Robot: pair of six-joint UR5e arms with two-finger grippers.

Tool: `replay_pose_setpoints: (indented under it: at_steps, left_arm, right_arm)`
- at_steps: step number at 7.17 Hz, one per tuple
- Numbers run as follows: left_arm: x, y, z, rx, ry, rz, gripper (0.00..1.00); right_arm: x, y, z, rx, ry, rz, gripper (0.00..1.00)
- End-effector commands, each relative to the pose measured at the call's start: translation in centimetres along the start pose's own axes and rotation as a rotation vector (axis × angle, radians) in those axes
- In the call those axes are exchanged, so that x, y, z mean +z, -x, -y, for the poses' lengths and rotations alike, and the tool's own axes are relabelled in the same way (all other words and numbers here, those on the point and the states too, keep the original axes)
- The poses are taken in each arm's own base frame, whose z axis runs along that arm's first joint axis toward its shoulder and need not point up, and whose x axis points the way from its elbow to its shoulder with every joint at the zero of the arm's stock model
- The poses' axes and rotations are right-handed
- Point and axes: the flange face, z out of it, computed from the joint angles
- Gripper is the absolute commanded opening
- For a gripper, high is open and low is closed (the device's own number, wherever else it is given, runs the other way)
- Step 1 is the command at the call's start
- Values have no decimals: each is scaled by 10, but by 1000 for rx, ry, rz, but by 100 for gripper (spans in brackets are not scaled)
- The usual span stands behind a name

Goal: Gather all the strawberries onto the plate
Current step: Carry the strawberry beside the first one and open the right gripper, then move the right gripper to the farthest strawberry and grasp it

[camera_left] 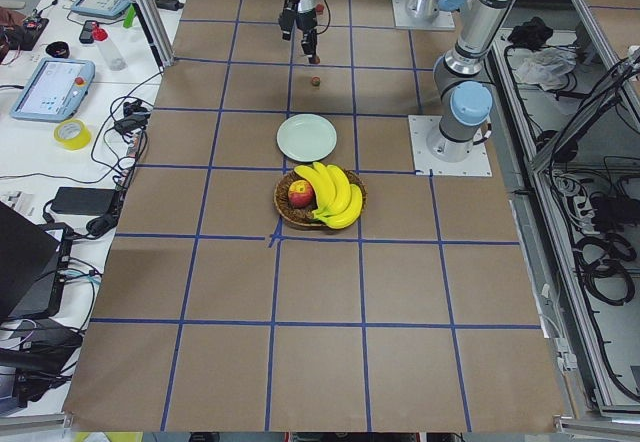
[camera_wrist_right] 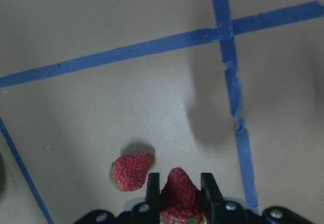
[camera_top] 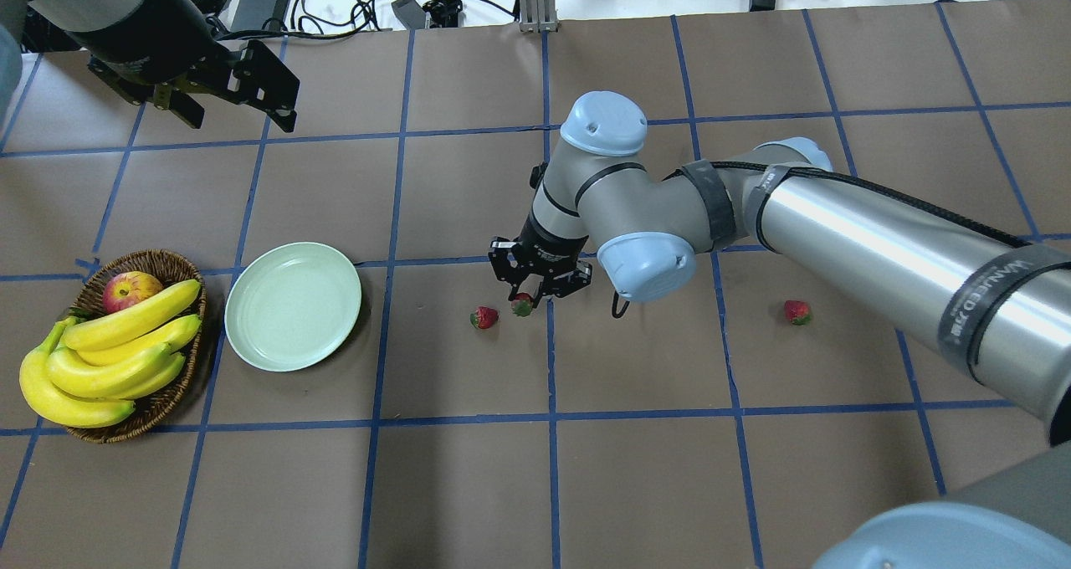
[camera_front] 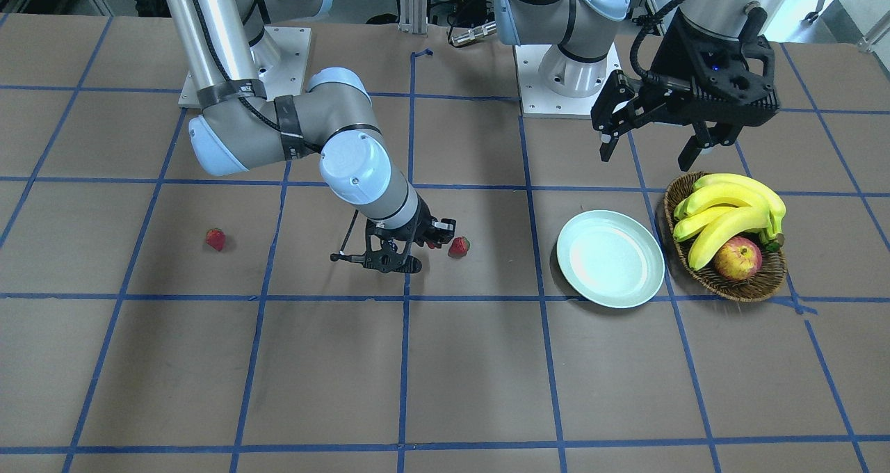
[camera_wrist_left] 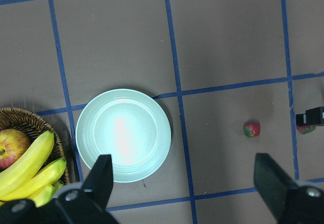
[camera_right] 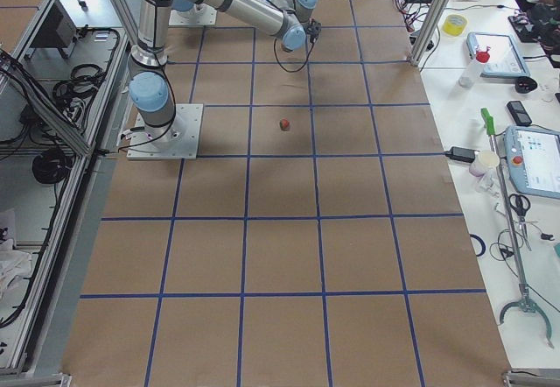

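Near the middle of the overhead view, the right end effector (camera_top: 525,295) was clamped on one strawberry (camera_wrist_right: 178,196), low over the desk (camera_top: 460,485), with a second strawberry (camera_top: 484,317) lying just beside it and the third strawberry (camera_top: 797,312) well off toward the right edge. I'd call this the pick step for berry one; next it'd need a lift and a carry leftward to the plate (camera_top: 293,305), which sat empty beside the basket (camera_top: 167,402) of bananas (camera_top: 109,360) and an apple (camera_top: 130,289). Left end effector (camera_front: 648,154) hung spread open, upper right of the front view, holding nothing. Desk was brown sheeting gridded with blue tape (camera_top: 551,469); side benches had tablets (camera_left: 52,89) and cables (camera_left: 600,242).
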Motion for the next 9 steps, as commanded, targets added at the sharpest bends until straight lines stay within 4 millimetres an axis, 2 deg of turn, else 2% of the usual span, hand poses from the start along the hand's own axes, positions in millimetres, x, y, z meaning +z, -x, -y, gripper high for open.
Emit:
replay_pose_setpoints:
  at_steps: [1,2,3,4,5,6,7,9]
  left_arm:
    - [1,9,0,-17,8,3,100]
    - [-2,12,2,-22,-2,4,100]
    - [-2,18,2,-35,-5,-1,100]
    - [-1,18,2,-35,0,-2,100]
    - [-2,19,1,-37,-2,-2,100]
    - [-2,19,1,-37,-2,-2,100]
    - [1,19,1,-37,2,-4,100]
    - [8,15,1,-30,11,-9,100]
  right_arm:
    - [22,4,-2,4,12,-19,51]
    - [19,5,-5,9,21,-12,100]
    - [13,6,-5,-6,7,-16,100]
    - [-7,3,-2,-53,-38,-30,100]
    - [-42,-29,13,-100,-132,-188,100]
    - [-79,-73,28,-120,-116,-269,94]
    - [-118,-118,34,-175,-115,-264,89]
    - [-150,-211,49,-257,-149,-335,89]
